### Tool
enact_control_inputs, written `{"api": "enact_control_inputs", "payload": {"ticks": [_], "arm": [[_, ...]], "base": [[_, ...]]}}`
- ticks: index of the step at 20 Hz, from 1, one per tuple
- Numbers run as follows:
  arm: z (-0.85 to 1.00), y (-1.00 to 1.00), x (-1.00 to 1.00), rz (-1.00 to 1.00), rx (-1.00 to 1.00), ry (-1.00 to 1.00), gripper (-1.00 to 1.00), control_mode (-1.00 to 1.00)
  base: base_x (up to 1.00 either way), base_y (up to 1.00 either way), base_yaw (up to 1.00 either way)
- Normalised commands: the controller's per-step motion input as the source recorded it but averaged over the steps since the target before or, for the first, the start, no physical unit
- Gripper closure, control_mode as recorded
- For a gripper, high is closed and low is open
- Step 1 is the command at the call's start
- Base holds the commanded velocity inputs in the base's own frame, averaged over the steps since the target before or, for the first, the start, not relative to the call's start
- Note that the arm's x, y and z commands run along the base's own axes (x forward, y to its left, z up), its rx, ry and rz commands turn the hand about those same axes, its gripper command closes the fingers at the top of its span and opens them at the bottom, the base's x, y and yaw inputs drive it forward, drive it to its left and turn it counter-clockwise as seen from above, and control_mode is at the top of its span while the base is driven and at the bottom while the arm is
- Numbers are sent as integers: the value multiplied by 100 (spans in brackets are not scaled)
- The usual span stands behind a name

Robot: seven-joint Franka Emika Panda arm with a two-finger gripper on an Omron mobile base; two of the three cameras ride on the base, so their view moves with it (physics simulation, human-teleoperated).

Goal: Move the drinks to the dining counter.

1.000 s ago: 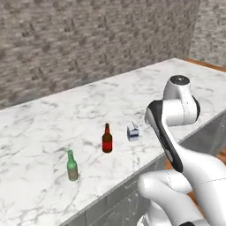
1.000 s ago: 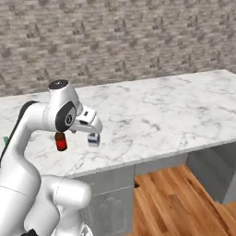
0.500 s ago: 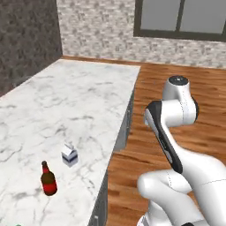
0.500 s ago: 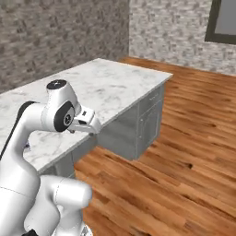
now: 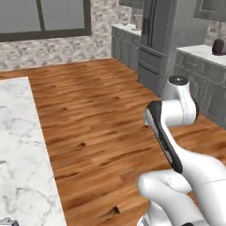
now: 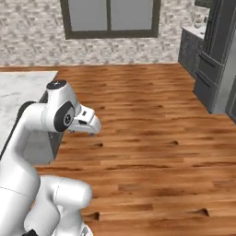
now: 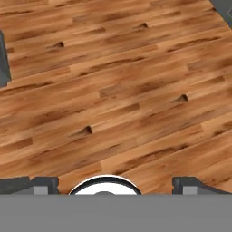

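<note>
Base swung off the white grey-veined marble slab [image 5: 20,145] toward brown plank floor [image 7: 118,90]; two-finger gripper [image 6: 86,124] is carried spread, empty; another drink is probably sought.

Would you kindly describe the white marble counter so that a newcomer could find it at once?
Start from the wide wooden floor below the dark-framed window. The white grey-veined marble counter borders the floor's left side in the left base view. Unlike the grey cabinets opposite, it is a broad pale slab with a free edge.

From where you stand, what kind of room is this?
Most likely a home kitchen: a tall dark grey refrigerator stands among grey cabinets with pale countertops, and a white grey-veined marble counter borders the wood plank floor.
</note>
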Motion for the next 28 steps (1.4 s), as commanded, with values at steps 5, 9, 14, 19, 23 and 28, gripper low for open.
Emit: {"api": "enact_control_inputs", "payload": {"ticks": [5, 9, 14, 19, 23, 28], "arm": [[0, 0, 0, 0, 0, 0, -100, 100], [0, 0, 0, 0, 0, 0, -100, 100], [0, 0, 0, 0, 0, 0, -100, 100], [0, 0, 0, 0, 0, 0, -100, 100], [0, 0, 0, 0, 0, 0, -100, 100], [0, 0, 0, 0, 0, 0, -100, 100]], "base": [[-1, 0, -99], [-1, 10, -92], [18, 23, -87], [43, 16, -79], [90, 46, -54], [100, 36, -28]]}}
